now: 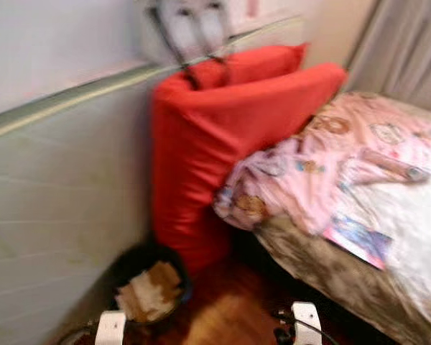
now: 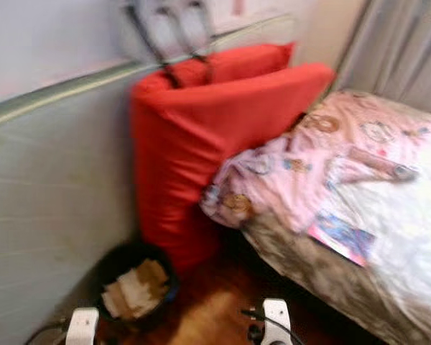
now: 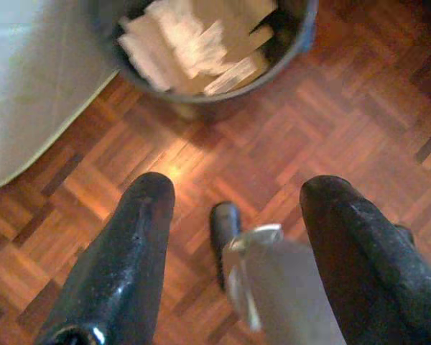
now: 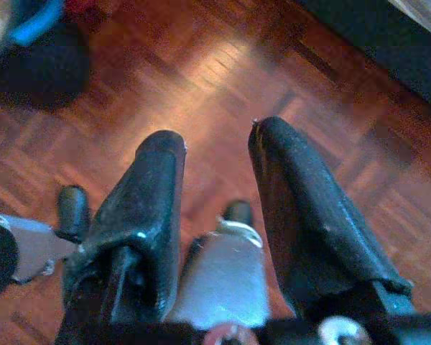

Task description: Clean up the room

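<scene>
Two end effectors hang low over the parquet floor (image 3: 287, 129), left end effector (image 3: 237, 208) and right end effector (image 4: 215, 151) both released, empty. Clutter lies at the bed (image 1: 359, 280) edge; a paper-filled bin (image 1: 149, 286) stands beside the red cushion (image 1: 223, 136). Likely approaching; next, reach for clutter.

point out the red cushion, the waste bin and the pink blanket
red cushion (image 1: 201, 144), left eye view, middle of its front face
waste bin (image 1: 140, 259), left eye view, dark rim at the back
pink blanket (image 1: 323, 172), left eye view, rumpled middle on the bed
</scene>
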You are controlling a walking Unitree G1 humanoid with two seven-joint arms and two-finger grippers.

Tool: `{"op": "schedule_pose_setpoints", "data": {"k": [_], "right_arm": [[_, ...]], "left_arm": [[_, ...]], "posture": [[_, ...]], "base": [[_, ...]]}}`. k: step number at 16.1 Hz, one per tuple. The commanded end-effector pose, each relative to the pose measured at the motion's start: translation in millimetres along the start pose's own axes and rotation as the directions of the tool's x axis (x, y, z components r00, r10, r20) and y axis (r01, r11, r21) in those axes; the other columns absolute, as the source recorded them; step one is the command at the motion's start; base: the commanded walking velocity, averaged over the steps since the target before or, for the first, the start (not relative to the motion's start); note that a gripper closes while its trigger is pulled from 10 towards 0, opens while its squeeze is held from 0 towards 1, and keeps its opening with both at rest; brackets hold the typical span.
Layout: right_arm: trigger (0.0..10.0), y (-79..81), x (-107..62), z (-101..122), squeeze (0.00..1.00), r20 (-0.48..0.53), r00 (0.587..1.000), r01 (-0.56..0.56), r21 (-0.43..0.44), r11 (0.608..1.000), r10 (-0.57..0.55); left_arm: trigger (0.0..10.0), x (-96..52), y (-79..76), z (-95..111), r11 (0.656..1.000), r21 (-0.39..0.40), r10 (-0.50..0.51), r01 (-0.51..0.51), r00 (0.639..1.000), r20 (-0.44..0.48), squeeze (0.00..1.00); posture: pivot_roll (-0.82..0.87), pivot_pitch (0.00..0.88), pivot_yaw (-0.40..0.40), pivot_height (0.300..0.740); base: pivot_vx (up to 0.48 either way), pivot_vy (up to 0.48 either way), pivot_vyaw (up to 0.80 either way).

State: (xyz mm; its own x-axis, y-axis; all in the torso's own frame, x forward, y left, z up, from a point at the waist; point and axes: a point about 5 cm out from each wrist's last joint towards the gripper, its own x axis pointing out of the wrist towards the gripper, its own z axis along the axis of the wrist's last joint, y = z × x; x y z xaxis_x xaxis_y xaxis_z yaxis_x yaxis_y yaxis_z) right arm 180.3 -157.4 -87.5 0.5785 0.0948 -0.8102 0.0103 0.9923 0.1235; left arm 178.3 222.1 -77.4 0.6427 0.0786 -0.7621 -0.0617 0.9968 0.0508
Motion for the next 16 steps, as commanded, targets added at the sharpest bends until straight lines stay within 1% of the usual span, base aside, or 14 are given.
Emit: {"op": "schedule_pose_setpoints", "data": {"k": [1, 4, 6, 10, 16], "right_arm": [[10.0, -26.9, -3.2, 6.1, 0.0, -0.019, 0.998, 0.064, 0.103, 0.993, -0.062], [10.0, -27.2, -3.5, 4.7, 0.0, -0.02, 0.998, 0.065, 0.105, 0.992, -0.063], [10.0, -27.3, -3.5, 4.8, 0.0, -0.019, 0.998, 0.066, 0.108, 0.992, -0.064], [10.0, -26.8, -2.9, 7.7, 0.0, -0.012, 0.998, 0.068, 0.117, 0.991, -0.067], [10.0, -24.3, -2.6, 5.8, 0.0, -0.014, 0.997, 0.072, 0.139, 0.988, -0.07]], "left_arm": [[10.0, 8.2, 0.2, 30.7, 0.993, -0.109, 0.047, -0.042, 0.998, 0.045, 0.0], [10.0, 8.0, 0.1, 28.6, 0.994, -0.104, 0.047, -0.043, 0.998, 0.034, 0.0], [10.0, 7.9, -0.1, 27.8, 0.991, -0.128, 0.052, -0.048, 0.998, 0.03, 0.0], [10.0, 8.6, -0.2, 30.8, 0.99, -0.132, 0.052, -0.047, 0.998, 0.034, 0.0], [10.0, 8.2, 1.3, 29.6, 0.99, -0.13, 0.052, -0.047, 0.998, 0.032, 0.0]], "posture": [[0.1, 0.0, -0.073, 0.74], [0.1, 0.0, -0.073, 0.74], [0.1, 0.0, -0.074, 0.74], [0.11, 0.0, -0.078, 0.74], [0.09, 0.0, -0.055, 0.74]], "base": [[0.0, -0.428, 0.0], [0.0, -0.389, 0.0], [0.0, 0.0, 0.0], [0.0, 0.0, 0.0], [0.0, 0.0, 0.0]]}}
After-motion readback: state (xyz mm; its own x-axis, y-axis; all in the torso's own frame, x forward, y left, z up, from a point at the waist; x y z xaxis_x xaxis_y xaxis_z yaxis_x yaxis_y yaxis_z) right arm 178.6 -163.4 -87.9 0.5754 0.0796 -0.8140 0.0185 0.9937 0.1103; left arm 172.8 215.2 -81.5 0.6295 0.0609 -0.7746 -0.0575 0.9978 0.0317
